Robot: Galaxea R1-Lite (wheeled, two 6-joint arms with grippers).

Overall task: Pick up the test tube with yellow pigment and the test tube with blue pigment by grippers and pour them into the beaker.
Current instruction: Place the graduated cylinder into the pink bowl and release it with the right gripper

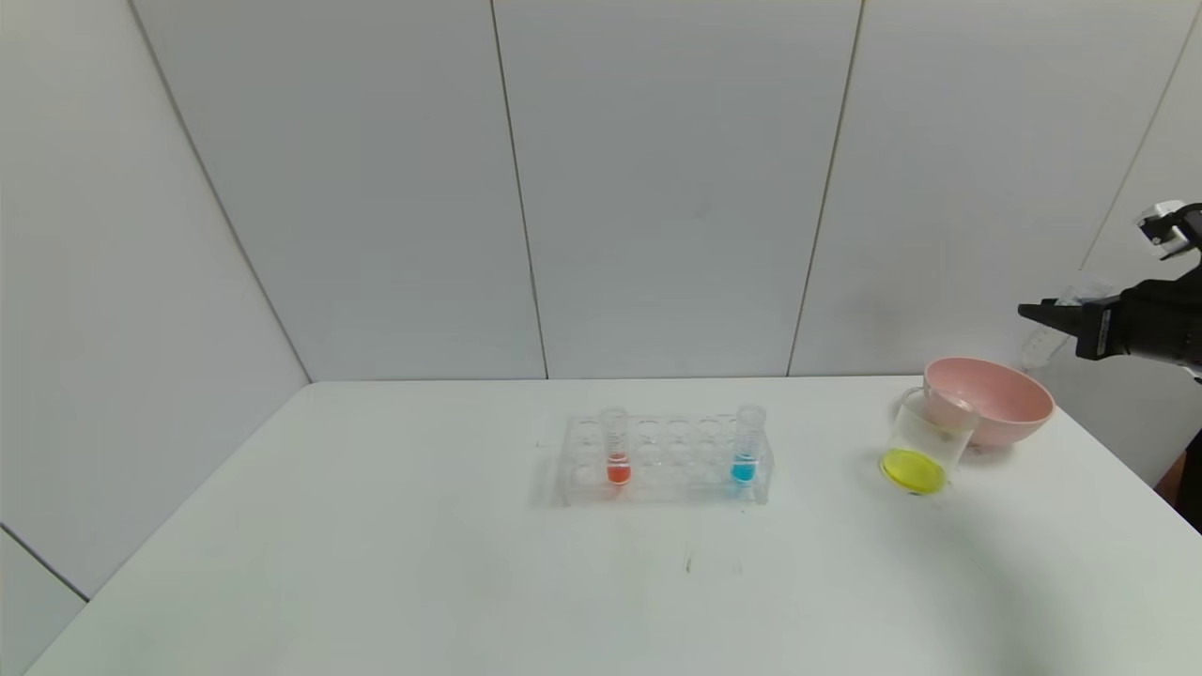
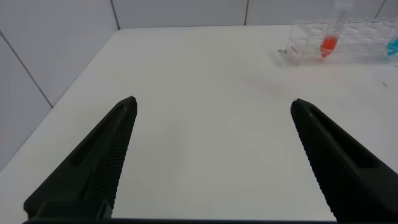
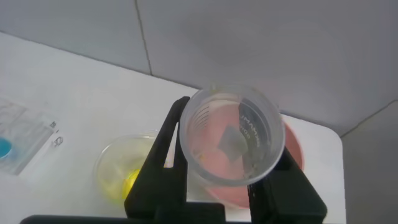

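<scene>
My right gripper (image 1: 1054, 315) hovers high at the far right, above the pink bowl, shut on the test tube with yellow pigment (image 3: 231, 137). This clear tube (image 1: 1050, 340) looks nearly empty, its open mouth facing the wrist camera. The beaker (image 1: 925, 443) stands beside the bowl with yellow liquid in its bottom (image 3: 127, 180). The test tube with blue pigment (image 1: 746, 449) stands upright at the right end of the clear rack (image 1: 667, 462). My left gripper (image 2: 213, 102) is open over bare table, out of the head view.
A tube of orange-red liquid (image 1: 616, 451) stands in the left part of the rack. The pink bowl (image 1: 995, 402) sits near the table's back right corner, close to the beaker. White wall panels close off the back and left.
</scene>
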